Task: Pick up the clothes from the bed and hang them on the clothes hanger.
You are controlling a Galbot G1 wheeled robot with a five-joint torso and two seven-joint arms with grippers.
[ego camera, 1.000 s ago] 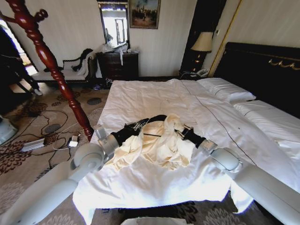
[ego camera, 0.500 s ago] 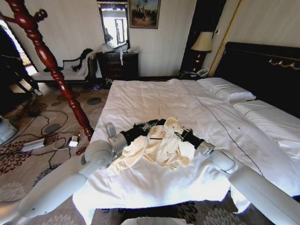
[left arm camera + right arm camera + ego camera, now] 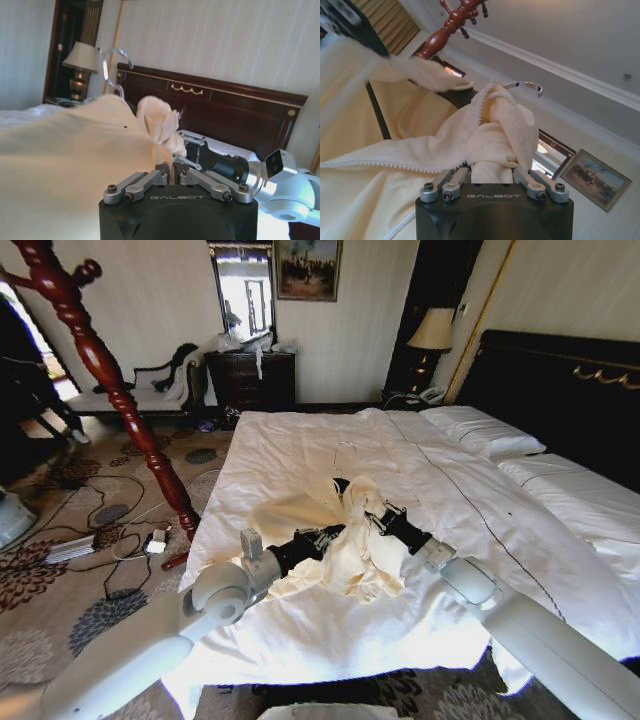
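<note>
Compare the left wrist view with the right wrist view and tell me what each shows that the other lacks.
Left wrist view alone: the right gripper on its arm across the cloth, the bed's dark headboard with gold trim, and a table lamp.

Right wrist view alone: a turned red wooden post, a framed painting, and the garment's toothed zipper edge.

Both: the cream-yellow garment bunched at the camera's own gripper, which is shut on the cloth only in the right view, and the hanger's metal hook rising above the fabric, also seen here. The left gripper is opening at a fold.
</note>
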